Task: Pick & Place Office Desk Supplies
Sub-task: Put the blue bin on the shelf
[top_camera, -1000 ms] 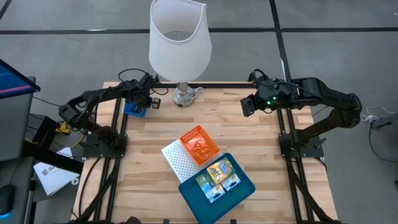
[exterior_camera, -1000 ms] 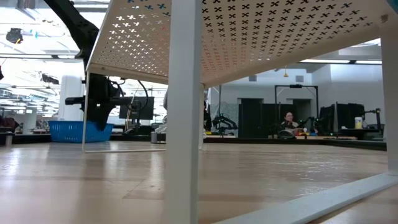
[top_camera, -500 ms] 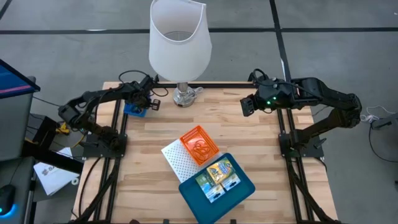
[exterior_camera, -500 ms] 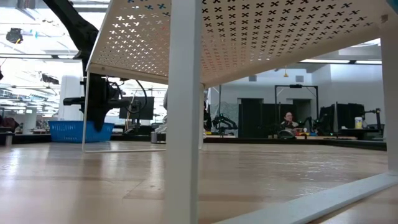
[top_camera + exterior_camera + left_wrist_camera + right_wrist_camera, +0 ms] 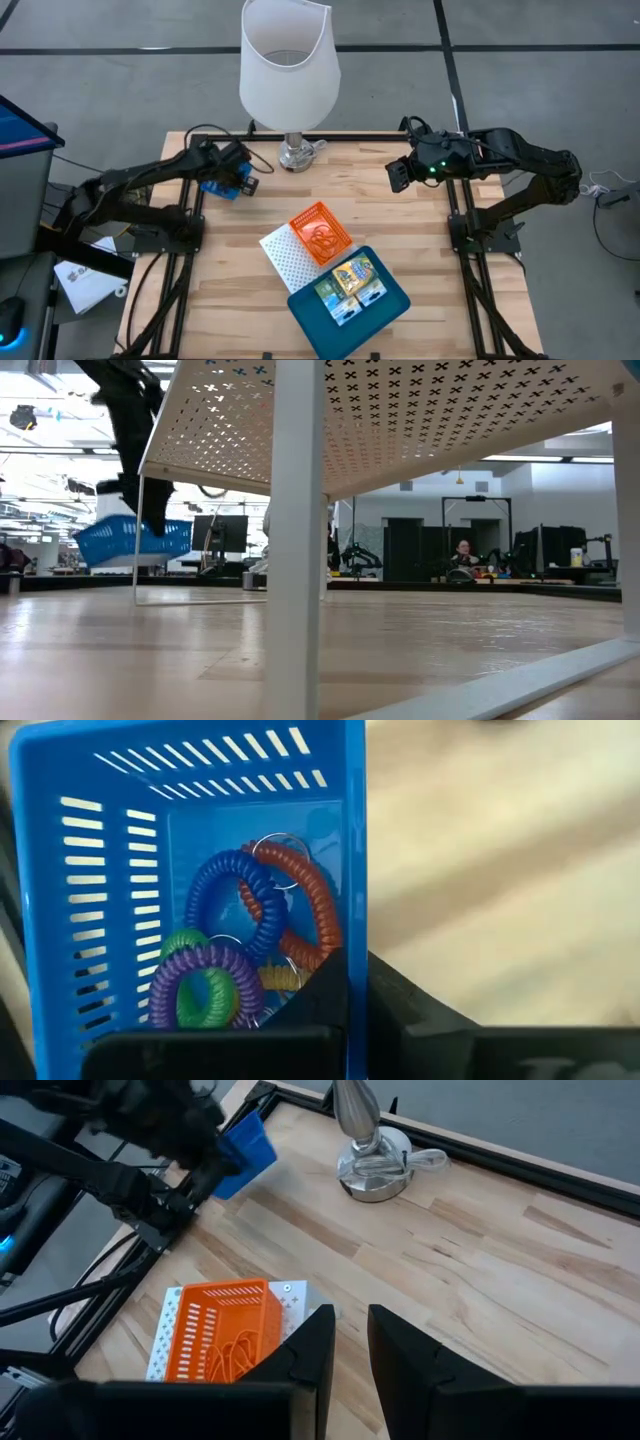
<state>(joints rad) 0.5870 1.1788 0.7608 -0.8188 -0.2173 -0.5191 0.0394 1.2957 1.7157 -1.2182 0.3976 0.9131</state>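
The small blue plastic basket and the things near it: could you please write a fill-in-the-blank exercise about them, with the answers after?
1. The left gripper is shut on the wall of the small blue plastic basket, which is lifted ___ the wooden table.
2. Inside the basket lie coiled ___ in blue, red, purple, green and yellow.
3. The orange plastic basket rests on a white perforated ___.
4. The right gripper holds ___.

Answers: off; rings; panel; nothing
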